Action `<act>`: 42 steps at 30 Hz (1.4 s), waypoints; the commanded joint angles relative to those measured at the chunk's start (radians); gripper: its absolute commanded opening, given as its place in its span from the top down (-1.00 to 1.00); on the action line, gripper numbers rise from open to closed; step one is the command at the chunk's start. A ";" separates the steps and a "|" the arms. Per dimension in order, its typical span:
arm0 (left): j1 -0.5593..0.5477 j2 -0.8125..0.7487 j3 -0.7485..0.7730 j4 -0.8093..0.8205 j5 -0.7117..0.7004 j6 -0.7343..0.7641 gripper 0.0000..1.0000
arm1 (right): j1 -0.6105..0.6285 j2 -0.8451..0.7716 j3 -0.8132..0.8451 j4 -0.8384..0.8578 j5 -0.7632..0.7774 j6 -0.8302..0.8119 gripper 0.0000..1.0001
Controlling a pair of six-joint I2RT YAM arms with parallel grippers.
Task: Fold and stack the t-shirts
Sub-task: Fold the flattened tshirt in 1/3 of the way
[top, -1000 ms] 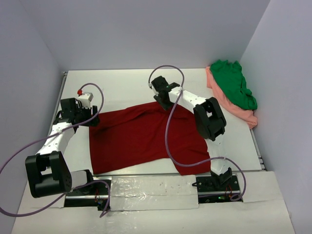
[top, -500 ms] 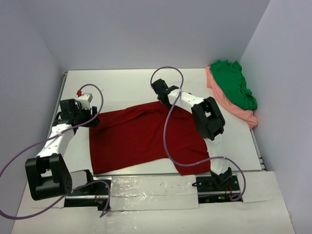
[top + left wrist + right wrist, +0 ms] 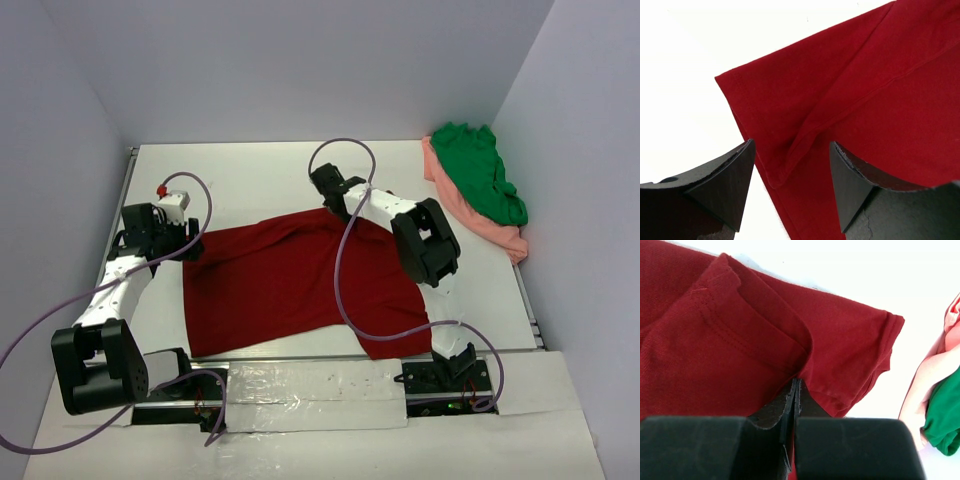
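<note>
We see the dark red t-shirt (image 3: 290, 285) spread mostly flat across the middle of the white table (image 3: 250, 175), its near hem towards 6 o'clock, close to the arm bases. Its far edge runs up to about 1 o'clock.

The left gripper (image 3: 790, 145) sits at the shirt's 9 o'clock side. Its jaws stand apart, one finger over bare table and the other over red cloth. Between them lies the hemmed edge of a sleeve with a soft crease. They grip nothing.

The right gripper (image 3: 796, 382) is at the shirt's far edge, around 12 to 1 o'clock. Its jaws are pressed together, and a raised fold of the red cloth is pinched at their tips, with the cloth puckering around that spot.

At 2 o'clock on the table, against the right wall, the green t-shirt (image 3: 480, 180) lies crumpled on top of the salmon pink t-shirt (image 3: 495, 232). The pair is well apart from the red one, and neither is folded.
</note>
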 commanded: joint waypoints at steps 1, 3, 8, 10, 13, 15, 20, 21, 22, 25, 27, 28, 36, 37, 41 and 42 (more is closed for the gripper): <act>0.009 -0.021 0.004 0.013 0.031 0.000 -0.39 | 0.001 -0.035 -0.005 -0.003 -0.008 0.016 1.00; 0.010 -0.018 0.004 0.018 0.034 -0.002 -0.39 | 0.006 -0.071 -0.025 0.000 -0.006 0.016 1.00; 0.010 -0.010 0.004 0.028 0.031 -0.002 -0.39 | 0.021 -0.155 -0.053 -0.015 -0.019 0.014 1.00; 0.012 -0.006 0.001 0.035 0.029 0.000 -0.39 | 0.036 -0.201 -0.071 -0.021 -0.017 0.014 1.00; 0.013 -0.001 -0.002 0.042 0.028 0.003 -0.38 | 0.053 -0.259 -0.096 -0.038 -0.019 0.018 1.00; 0.015 0.001 -0.004 0.045 0.029 0.003 -0.38 | 0.072 -0.299 -0.116 -0.057 -0.035 0.024 1.00; 0.018 -0.006 -0.002 0.042 0.037 0.005 -0.38 | 0.113 -0.354 -0.155 -0.116 -0.084 0.044 1.00; 0.018 -0.009 -0.002 0.041 0.038 0.006 -0.38 | 0.127 -0.364 -0.163 -0.126 -0.095 0.053 1.00; 0.016 -0.012 0.001 0.036 0.040 0.008 -0.38 | 0.133 -0.380 -0.168 -0.130 -0.115 0.057 1.00; 0.018 -0.018 0.001 0.033 0.041 0.011 -0.38 | 0.159 -0.394 -0.197 -0.184 -0.164 0.065 1.00; 0.019 -0.022 0.003 0.025 0.049 0.012 -0.37 | 0.178 -0.399 -0.217 -0.202 -0.190 0.064 1.00; 0.019 -0.026 0.003 0.022 0.049 0.014 -0.38 | 0.184 -0.404 -0.231 -0.215 -0.196 0.064 1.00; 0.018 -0.038 0.003 0.001 0.063 0.023 -0.38 | 0.236 -0.445 -0.379 -0.288 -0.241 0.067 1.00; 0.019 -0.038 0.004 0.001 0.064 0.023 -0.38 | 0.239 -0.454 -0.410 -0.294 -0.241 0.067 1.00; 0.021 -0.038 0.007 -0.014 0.075 0.031 -0.38 | 0.244 -0.483 -0.481 -0.302 -0.221 0.059 1.00; 0.019 -0.038 0.009 -0.018 0.078 0.035 -0.38 | 0.242 -0.489 -0.496 -0.296 -0.210 0.053 1.00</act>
